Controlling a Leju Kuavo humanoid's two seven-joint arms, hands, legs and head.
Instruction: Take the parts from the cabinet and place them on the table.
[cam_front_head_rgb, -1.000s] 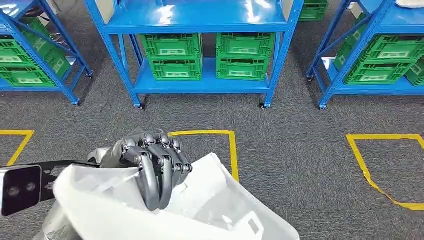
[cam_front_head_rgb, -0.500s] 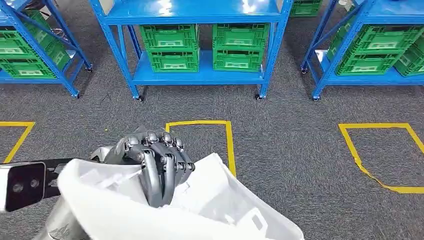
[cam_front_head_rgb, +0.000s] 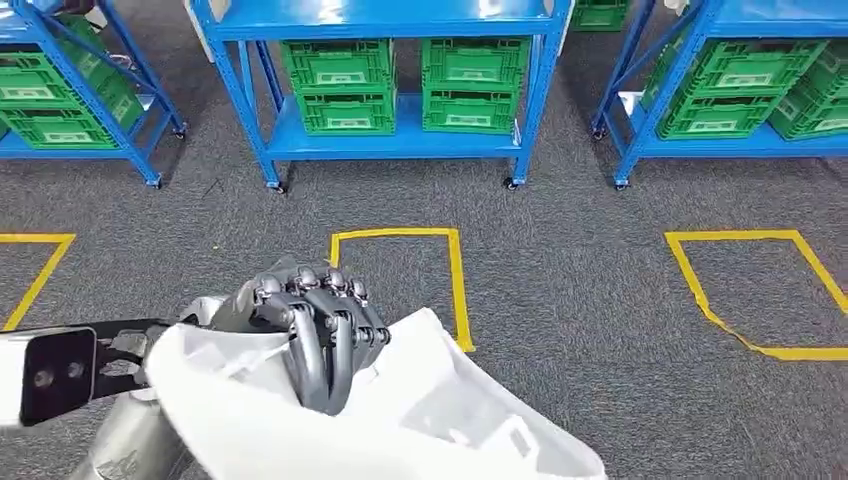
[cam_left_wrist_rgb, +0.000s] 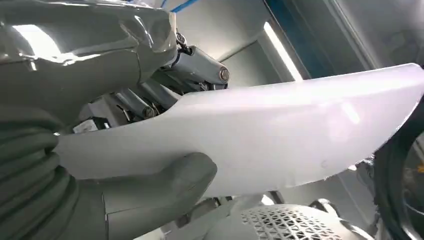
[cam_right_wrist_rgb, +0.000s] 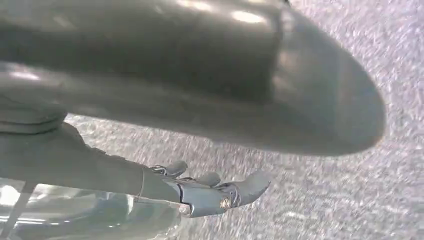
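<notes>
Head view: left hand (cam_front_head_rgb: 315, 335) grips the white plastic part (cam_front_head_rgb: 400, 420) at lower left of frame, fingers curled over its top edge. Right wrist view: right hand (cam_right_wrist_rgb: 210, 192) holds nothing, fingers loosely extended over grey carpet (cam_right_wrist_rgb: 350, 200). Blue racks (cam_front_head_rgb: 390, 20) with green crates (cam_front_head_rgb: 340, 85) along the top.

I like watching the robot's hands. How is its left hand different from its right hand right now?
The left hand is raised in front of the robot and grips a big white part, fingers hooked over its edge and thumb pressed underneath. The right hand holds nothing. It hangs above the grey carpet, its fingers slightly apart and fairly straight. Both hands are grey.
</notes>
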